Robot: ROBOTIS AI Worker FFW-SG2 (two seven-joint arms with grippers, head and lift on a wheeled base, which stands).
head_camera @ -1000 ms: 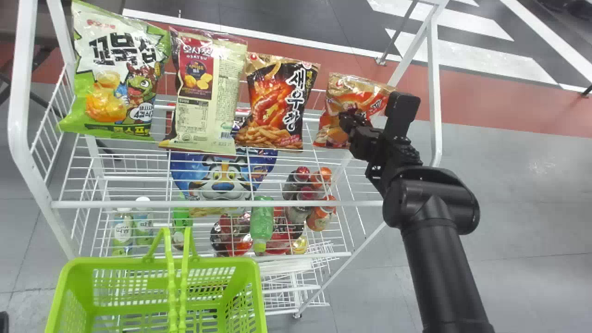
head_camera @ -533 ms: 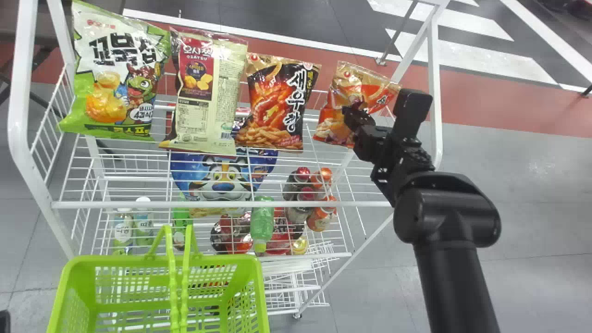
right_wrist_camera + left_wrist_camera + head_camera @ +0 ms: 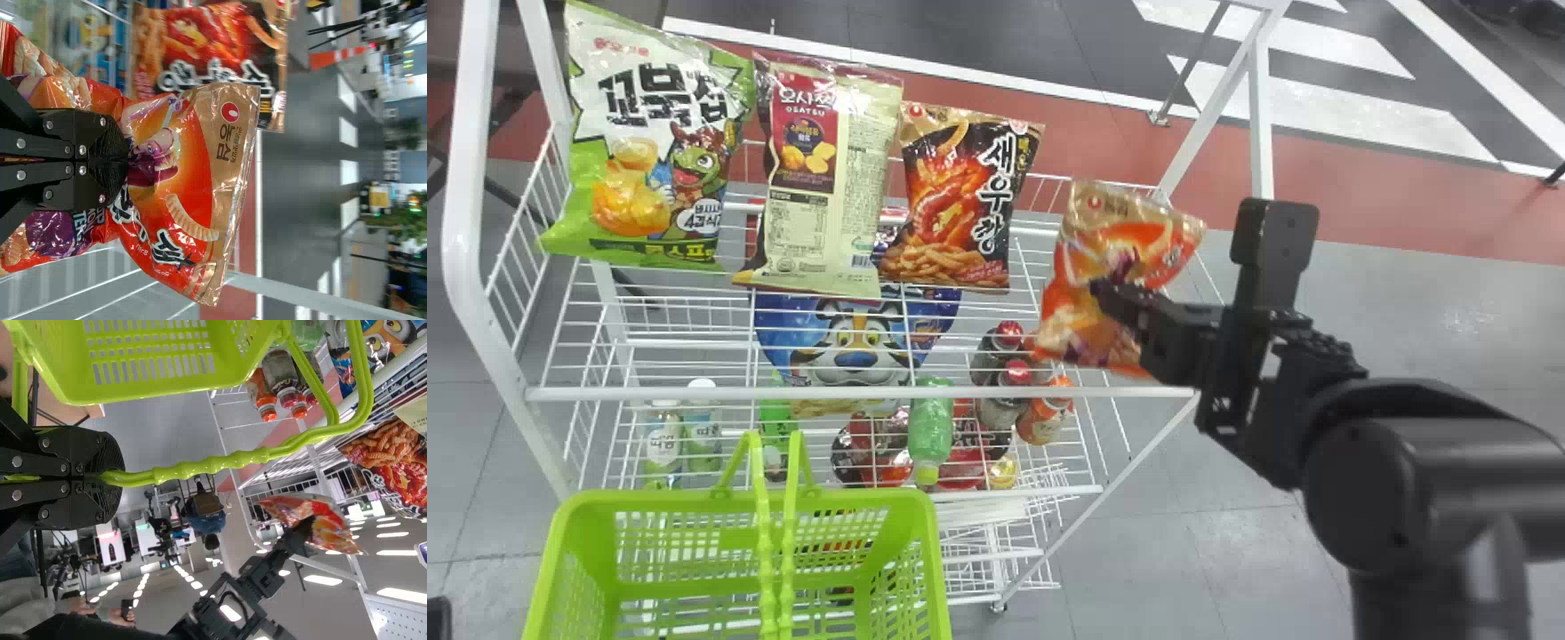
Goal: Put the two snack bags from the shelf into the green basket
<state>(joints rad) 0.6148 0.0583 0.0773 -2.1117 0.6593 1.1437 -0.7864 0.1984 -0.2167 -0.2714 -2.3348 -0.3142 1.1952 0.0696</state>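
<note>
Bag (image 3: pixel 1107 236) in right hand (image 3: pixel 1110 291), near right edge of shelf (image 3: pixel 1120 391).

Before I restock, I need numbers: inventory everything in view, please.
Snack bag: one, orange, in right hand
Leftmost bag: one, green-white, top shelf
Second bag: one, cream, top shelf
Third bag: one, black-orange, top shelf
Lower bag: one, blue, below second bag
Bottles: several, mixed colours, lower shelf
Packs: several, red, lower shelf
Basket: one, green, before rack
Rack: one, white, under bags
Left hand: one, black, at basket handle
Right hand: one, black, on snack bag
</note>
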